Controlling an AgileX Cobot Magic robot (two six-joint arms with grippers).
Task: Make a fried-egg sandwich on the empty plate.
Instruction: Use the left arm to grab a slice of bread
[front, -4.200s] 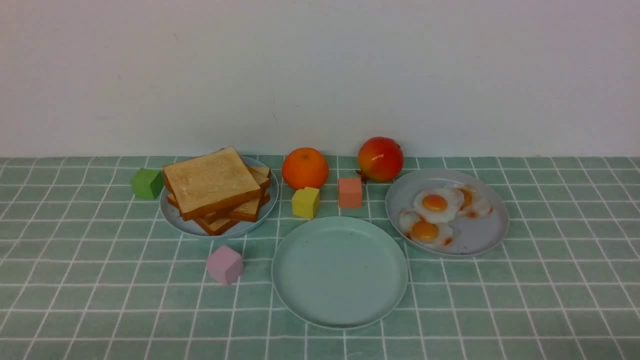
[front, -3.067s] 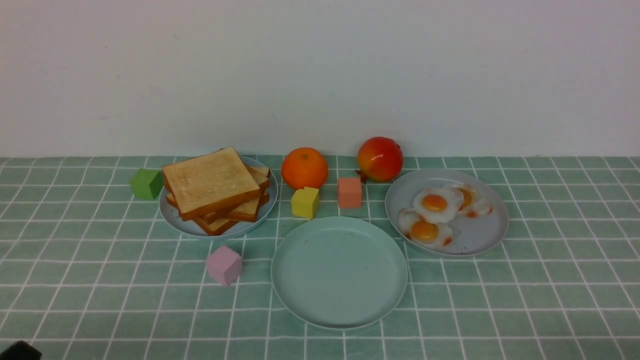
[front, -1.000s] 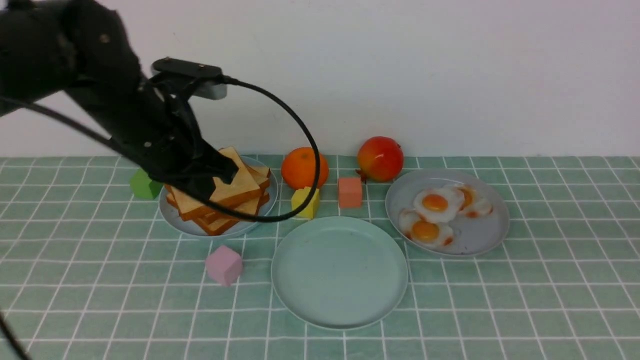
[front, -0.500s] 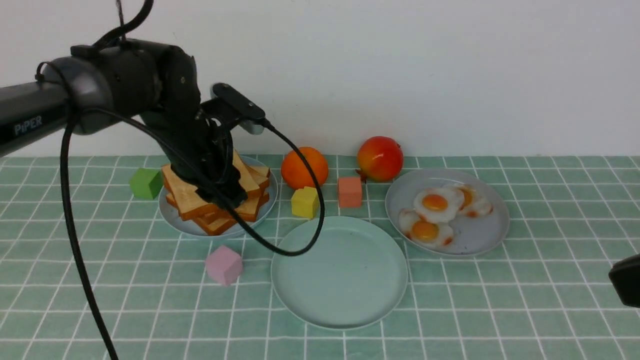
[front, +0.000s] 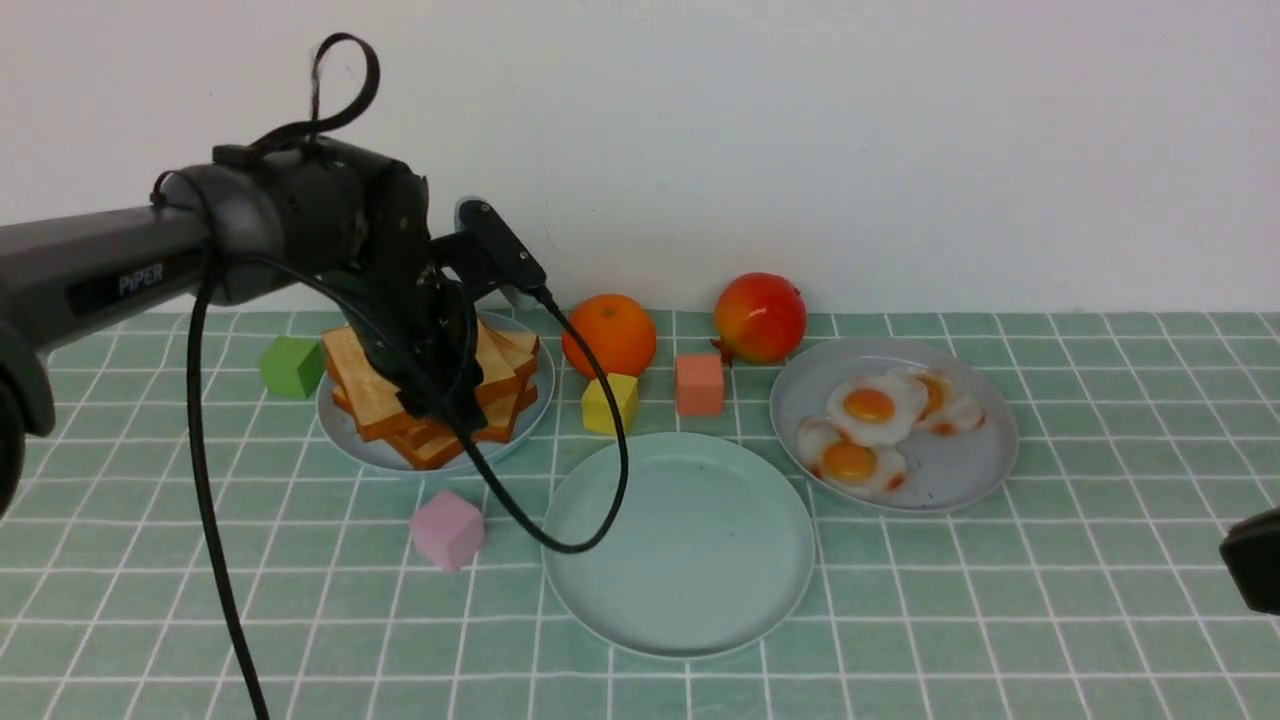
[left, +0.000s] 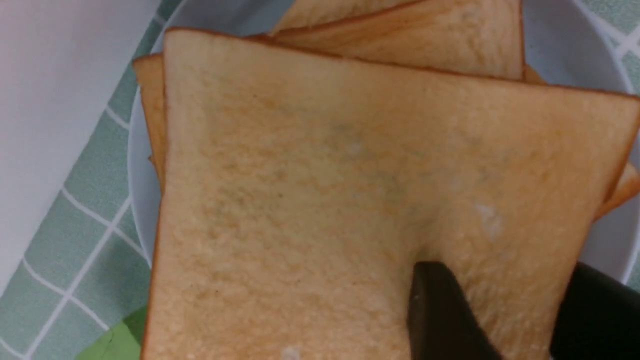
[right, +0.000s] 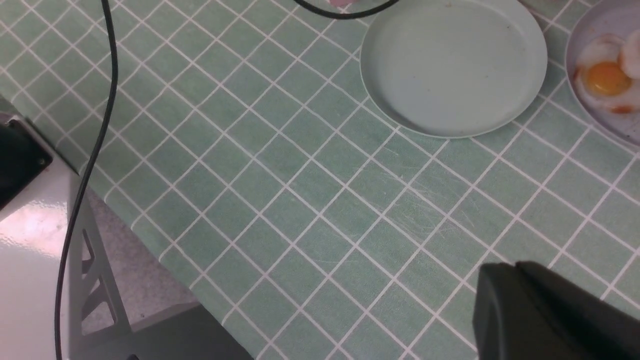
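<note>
So the green plate (front: 680, 560) sits bare at mid-table, and the top toast slice (left: 325, 200) lies flat on its stack at the plate's 10 o'clock. Our left claw (front: 440, 405) straddles 1 edge, a finger (left: 440, 310) on top; whether it grips we cannot tell. We judge the carry must clear the pink cube (front: 448, 530) and yellow cube (front: 610, 402). The right claw (front: 1252, 570) sits at 4 o'clock, its state unclear.
</note>
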